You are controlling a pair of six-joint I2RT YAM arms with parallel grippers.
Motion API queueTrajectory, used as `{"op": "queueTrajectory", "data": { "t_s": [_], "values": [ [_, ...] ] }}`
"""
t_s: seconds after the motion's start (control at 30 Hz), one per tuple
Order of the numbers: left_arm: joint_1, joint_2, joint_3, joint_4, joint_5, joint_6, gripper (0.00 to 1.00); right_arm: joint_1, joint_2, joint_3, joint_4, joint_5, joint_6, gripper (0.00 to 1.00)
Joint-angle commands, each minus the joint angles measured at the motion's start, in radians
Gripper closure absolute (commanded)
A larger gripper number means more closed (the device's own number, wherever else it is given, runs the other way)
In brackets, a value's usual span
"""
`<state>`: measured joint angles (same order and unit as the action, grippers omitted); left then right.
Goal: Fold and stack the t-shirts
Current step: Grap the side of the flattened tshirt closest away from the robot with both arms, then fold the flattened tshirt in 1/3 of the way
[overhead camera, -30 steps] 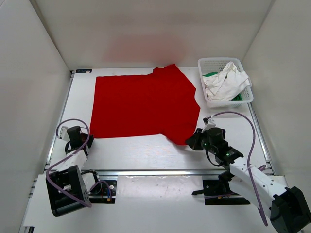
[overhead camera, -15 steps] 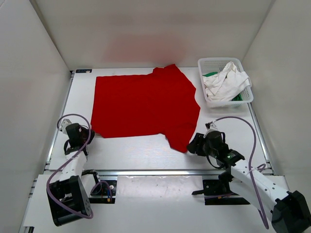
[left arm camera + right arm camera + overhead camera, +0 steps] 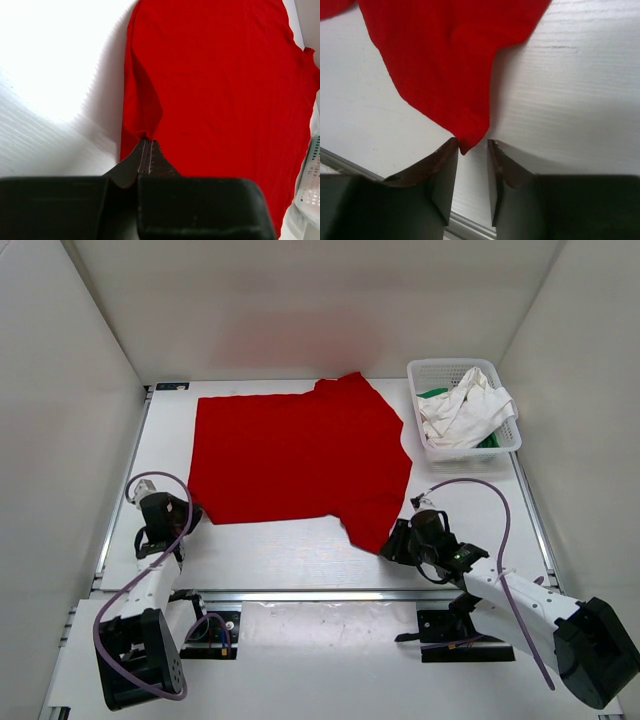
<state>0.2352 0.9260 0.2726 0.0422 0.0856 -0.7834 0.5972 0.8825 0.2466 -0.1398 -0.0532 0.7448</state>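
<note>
The red t-shirt (image 3: pixel 300 455) lies spread flat across the middle of the table. My left gripper (image 3: pixel 186 515) is at its near-left corner. In the left wrist view that gripper (image 3: pixel 146 142) is shut on a pinched fold of the red t-shirt (image 3: pixel 215 85) hem. My right gripper (image 3: pixel 391 541) is low at the near-right corner. In the right wrist view it (image 3: pixel 471 145) stands open, and the pointed tip of the red t-shirt (image 3: pixel 445 55) lies just between its fingertips (image 3: pixel 448 150). The off-white t-shirt (image 3: pixel 462 412) and the green t-shirt (image 3: pixel 432 394) lie crumpled in the basket.
The white mesh basket (image 3: pixel 413 400) stands at the back right, close to the red shirt's sleeve; its wall (image 3: pixel 311 185) also shows at the right edge of the left wrist view. White walls enclose the table on three sides. A metal rail (image 3: pixel 320 593) runs along the near edge.
My right gripper let go of the shirt's near-right corner, then narrowed part-way and dropped lower around its tip. The left gripper has slid a little to the right, staying shut on the hem.
</note>
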Motion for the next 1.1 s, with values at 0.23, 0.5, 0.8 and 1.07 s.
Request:
{"op": "queueTrajectory", "data": {
  "t_s": [0.23, 0.5, 0.8, 1.07],
  "values": [
    [0.051, -0.007, 0.019, 0.021, 0.182, -0.013, 1.0, 0.108, -0.092, 0.033, -0.009, 0.177, 0.01, 1.0],
    [0.097, -0.055, 0.207, -0.188, 0.303, 0.104, 1.0, 0.194, -0.39, 0.144, -0.361, 0.193, 0.087, 1.0],
    [0.095, -0.064, 0.355, -0.367, 0.228, 0.188, 1.0, 0.155, -0.343, 0.476, -0.573, 0.198, -0.039, 1.0],
    [0.09, 0.054, 0.244, -0.179, 0.198, 0.122, 1.0, -0.316, -0.123, 0.315, -0.278, -0.2, -0.26, 1.0]
  ]
}}
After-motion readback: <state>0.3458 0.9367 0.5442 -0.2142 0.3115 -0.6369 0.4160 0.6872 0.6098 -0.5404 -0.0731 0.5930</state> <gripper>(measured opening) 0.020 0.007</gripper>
